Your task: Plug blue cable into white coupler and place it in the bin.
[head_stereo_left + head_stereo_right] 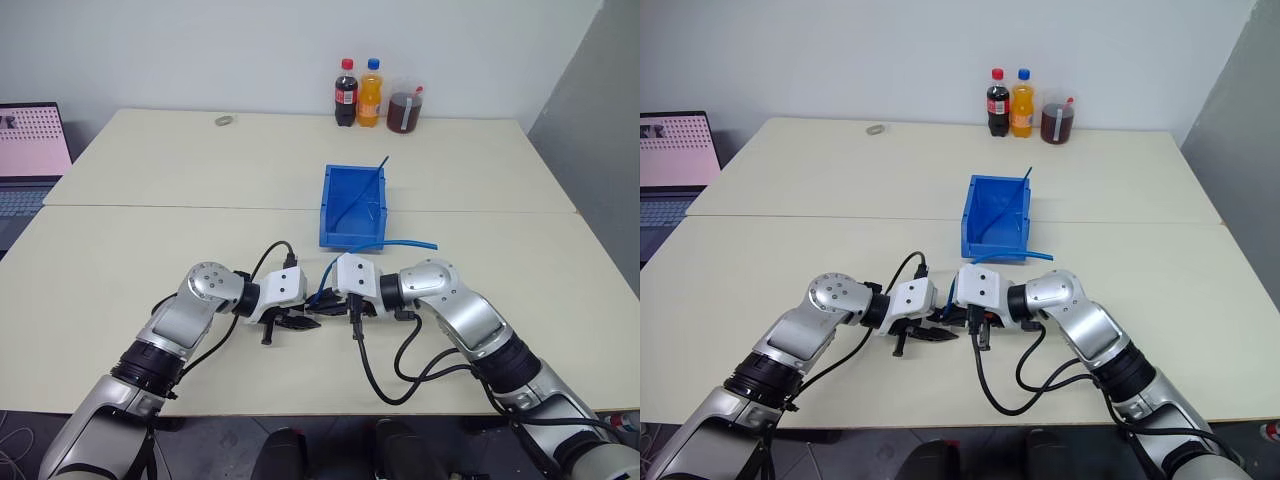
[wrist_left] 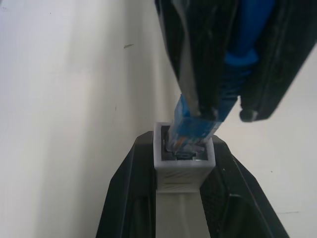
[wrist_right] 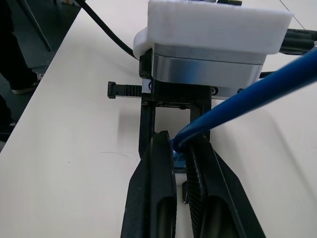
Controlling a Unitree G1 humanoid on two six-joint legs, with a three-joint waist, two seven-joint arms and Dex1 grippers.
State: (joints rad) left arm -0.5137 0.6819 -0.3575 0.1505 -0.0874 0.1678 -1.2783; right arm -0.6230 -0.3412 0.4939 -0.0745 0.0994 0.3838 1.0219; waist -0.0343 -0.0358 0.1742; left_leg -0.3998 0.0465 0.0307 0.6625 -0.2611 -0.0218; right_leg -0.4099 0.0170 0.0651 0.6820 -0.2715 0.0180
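**Inspector:** Status of the grippers?

**Assistant:** The left gripper is clamped on the white coupler. The right gripper is closed on the blue cable near its plug.

**Inspector:** Positions relative to the bin?

**Assistant:** Both grippers meet just in front of it, above the table. The plug sits at the coupler's socket mouth, partly inside.
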